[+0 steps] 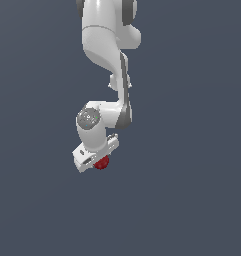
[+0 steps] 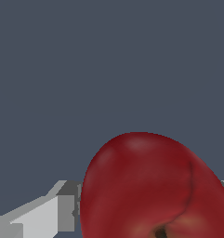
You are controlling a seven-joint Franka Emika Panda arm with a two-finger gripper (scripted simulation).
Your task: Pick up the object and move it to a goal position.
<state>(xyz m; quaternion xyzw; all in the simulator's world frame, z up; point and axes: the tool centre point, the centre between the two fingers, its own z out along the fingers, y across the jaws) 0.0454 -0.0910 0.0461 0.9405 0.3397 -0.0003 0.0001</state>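
Filling the near part of the wrist view, the glossy dark red, apple-like ball (image 2: pixel 153 190) sits right against the camera, with one pale grey finger (image 2: pixel 36 218) beside it. From the exterior view the ball (image 1: pixel 101 162) peeks out beneath the white gripper (image 1: pixel 95 159) at the end of the white jointed robot arm (image 1: pixel 109 55), over a plain slate-grey ground. Whether the jaws clamp the ball or stand apart around it, I cannot tell. No goal marker shows. The risk, as I judge it: a rounded, slick surface could roll or squirt from an off-centre pinch during any lift or carry.
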